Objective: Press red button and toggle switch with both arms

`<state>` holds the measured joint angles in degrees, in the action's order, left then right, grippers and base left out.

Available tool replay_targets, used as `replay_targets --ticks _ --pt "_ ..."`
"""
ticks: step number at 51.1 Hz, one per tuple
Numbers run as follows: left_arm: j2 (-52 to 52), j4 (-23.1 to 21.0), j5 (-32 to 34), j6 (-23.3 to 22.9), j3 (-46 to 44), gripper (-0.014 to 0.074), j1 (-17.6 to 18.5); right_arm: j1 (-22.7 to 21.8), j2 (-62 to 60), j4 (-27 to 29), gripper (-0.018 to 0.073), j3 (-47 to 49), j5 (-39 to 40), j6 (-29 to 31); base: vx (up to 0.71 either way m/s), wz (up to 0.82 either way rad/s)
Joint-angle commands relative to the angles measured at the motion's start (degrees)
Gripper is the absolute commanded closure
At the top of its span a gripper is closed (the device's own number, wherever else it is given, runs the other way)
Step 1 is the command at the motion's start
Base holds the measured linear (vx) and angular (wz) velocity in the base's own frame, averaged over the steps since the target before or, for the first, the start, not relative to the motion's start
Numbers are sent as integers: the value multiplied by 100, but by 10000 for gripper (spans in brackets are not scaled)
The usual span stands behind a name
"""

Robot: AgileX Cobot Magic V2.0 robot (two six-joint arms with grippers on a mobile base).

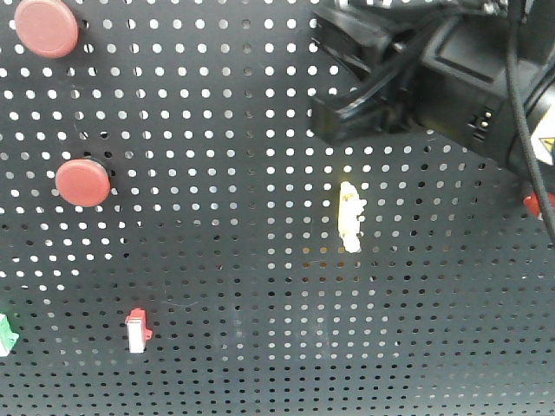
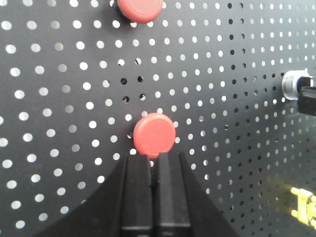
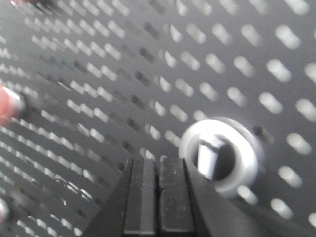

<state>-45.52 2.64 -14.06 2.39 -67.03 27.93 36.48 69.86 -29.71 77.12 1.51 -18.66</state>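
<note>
In the left wrist view, a round red button [image 2: 154, 134] sits on the black pegboard [image 2: 64, 89]. My left gripper [image 2: 154, 158] is shut and empty, with its tips at the button's lower edge. The same button shows in the front view [image 1: 83, 182], where the left gripper is out of view. The toggle switch [image 3: 219, 155] is a white ring with a short lever stub. My right gripper [image 3: 159, 160] is shut and empty, with its tips just left of the ring. The right arm [image 1: 434, 69] hides the switch in the front view. The switch also shows in the left wrist view [image 2: 295, 84].
A second red button [image 1: 46, 26] sits above the first. A yellow part [image 1: 350, 217], a small red-and-white switch [image 1: 137, 331], a green part [image 1: 4, 334] and a red part [image 1: 533, 204] are also mounted on the board.
</note>
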Motion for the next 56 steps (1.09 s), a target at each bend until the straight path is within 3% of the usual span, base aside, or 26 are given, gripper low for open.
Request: replay_targets --ticks 1,13,20,36,46,56 --pt "8 -38 441 -24 -171 594 10 -85 -138 12 559 193 236 5 0 0" --pt "8 -31 442 -24 -171 594 10 -85 -285 -104 559 193 -151 130 0 0" --pt "8 -32 449 -24 -171 594 10 -85 -537 -636 559 193 -567 86 0 0" --pt "8 -38 434 -24 -171 594 10 244 -883 -607 559 10 -527 52 0 0" --pt "8 -38 416 -24 -171 594 10 267 -1411 -607 559 -682 -528 53 0 0" --pt "8 -38 399 -24 -171 594 10 267 -1481 -595 559 -766 -538 47 0 0"
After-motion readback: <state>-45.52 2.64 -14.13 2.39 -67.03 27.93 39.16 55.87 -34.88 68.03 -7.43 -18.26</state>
